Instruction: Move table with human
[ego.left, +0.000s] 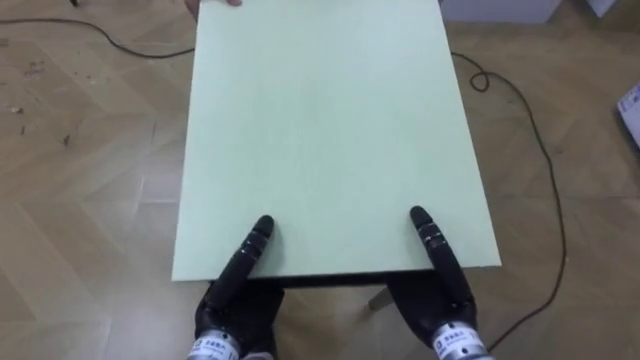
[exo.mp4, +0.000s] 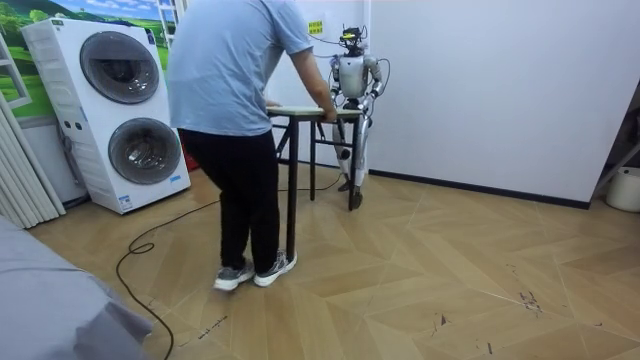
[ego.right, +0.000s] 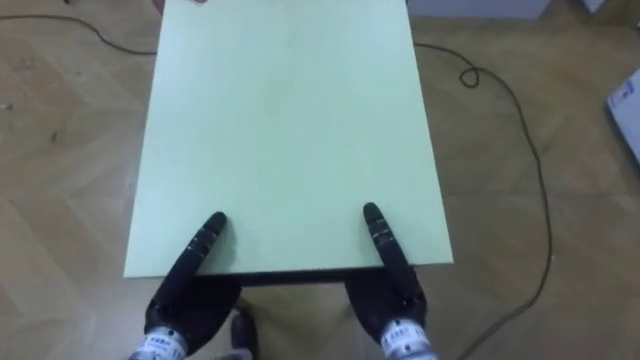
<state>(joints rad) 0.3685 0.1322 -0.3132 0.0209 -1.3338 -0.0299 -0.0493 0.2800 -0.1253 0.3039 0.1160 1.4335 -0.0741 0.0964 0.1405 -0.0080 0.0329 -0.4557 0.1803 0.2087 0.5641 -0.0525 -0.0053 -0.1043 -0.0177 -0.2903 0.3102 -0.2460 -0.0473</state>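
The pale green table (ego.left: 330, 130) sits between the robot, at the end by the white wall, and a person (exo.mp4: 235, 100) leaning over the opposite end beside two stacked front-loading washing machines (exo.mp4: 120, 110) (a yellow notice (exo.mp4: 316, 27) on the wall bears writing too small to read). The left hand (ego.left: 232, 300) and right hand (ego.left: 440, 290) each lay a straight thumb on the tabletop's near edge, the rest tucked beneath it, so whether either clamps the edge cannot be told. The person's hand (ego.left: 228, 2) at the far edge is cut off by the frame.
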